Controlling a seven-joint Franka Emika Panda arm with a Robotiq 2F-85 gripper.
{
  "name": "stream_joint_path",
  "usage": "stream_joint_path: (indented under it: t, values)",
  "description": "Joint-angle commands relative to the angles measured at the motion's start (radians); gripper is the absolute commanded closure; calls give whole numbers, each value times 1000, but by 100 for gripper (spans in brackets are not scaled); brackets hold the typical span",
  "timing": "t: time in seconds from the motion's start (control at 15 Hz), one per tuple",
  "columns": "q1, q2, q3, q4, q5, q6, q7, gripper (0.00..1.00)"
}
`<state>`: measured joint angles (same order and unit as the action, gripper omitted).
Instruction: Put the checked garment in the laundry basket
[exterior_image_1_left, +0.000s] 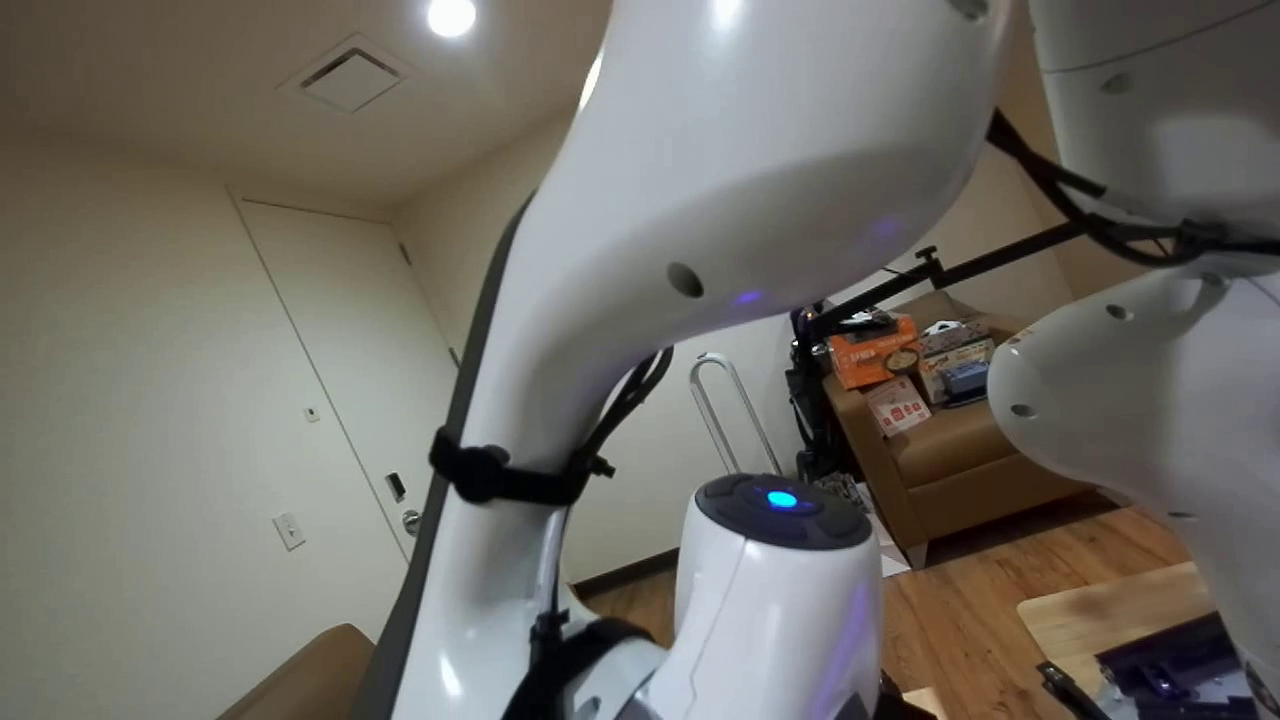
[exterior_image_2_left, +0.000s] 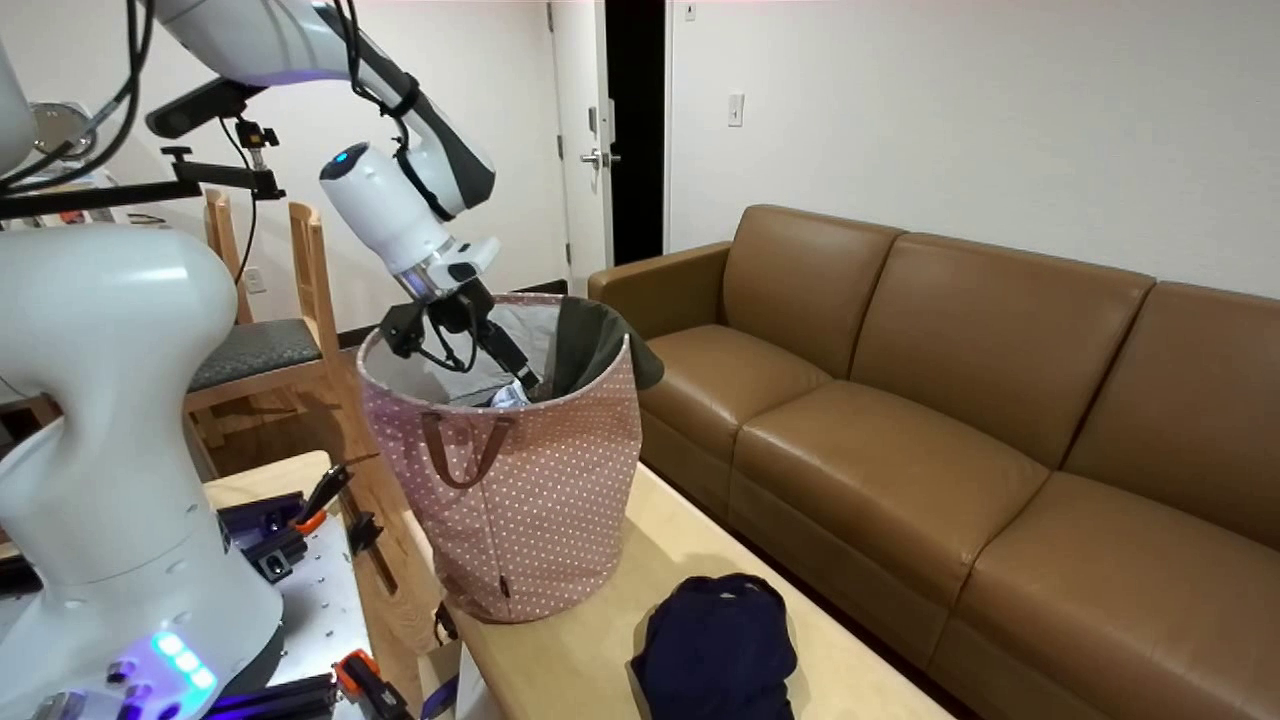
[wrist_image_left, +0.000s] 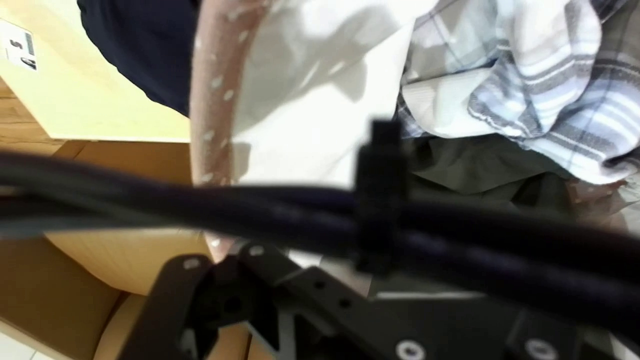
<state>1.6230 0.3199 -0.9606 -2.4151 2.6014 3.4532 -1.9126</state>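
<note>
The laundry basket (exterior_image_2_left: 540, 500) is pink with white dots and stands upright on a light wooden table. Its rim (wrist_image_left: 215, 95) also shows in the wrist view. The checked garment (wrist_image_left: 545, 85), white, blue and grey, lies crumpled inside the basket. Only a small part of the garment (exterior_image_2_left: 510, 395) shows above the rim in an exterior view. My gripper (exterior_image_2_left: 527, 379) points down into the basket, with a fingertip at the garment. Cables cover the jaws in the wrist view, so whether it grips the cloth is hidden. In an exterior view the arm fills the picture and hides the basket.
A dark olive cloth (exterior_image_2_left: 595, 345) hangs over the basket's rim. A navy garment (exterior_image_2_left: 715, 650) lies on the table (exterior_image_2_left: 590, 655) beside the basket. A brown sofa (exterior_image_2_left: 900, 450) runs along the table. A camera arm (exterior_image_2_left: 100, 197) and chairs (exterior_image_2_left: 310, 270) stand behind.
</note>
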Motion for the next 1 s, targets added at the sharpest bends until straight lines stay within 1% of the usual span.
stream_joint_path:
  t: [0.0,0.07,0.27,0.33,0.47,0.53,0.6,0.67,0.8,0.87,0.93]
  values:
    - [83,-130,-161,-71,-32,0,-40,0]
    - [120,-127,-229,-84,-31,0,-28,0]
    - [203,-149,-402,-107,-41,-1,-31,0]
    - [205,-170,-445,-113,-48,-1,-49,0]
    - [182,-184,-499,-121,-61,-1,-86,0]
    - [172,-165,-514,-120,-58,-1,-80,0]
    - [188,-133,-526,-108,-43,-1,-43,0]
    - [173,-149,-506,-112,-50,-1,-49,0]
    - [174,-149,-526,-111,-50,-1,-49,0]
    - [185,-87,-502,-113,-31,-27,-21,0]
    - [179,-85,-500,-103,-22,-40,-10,0]
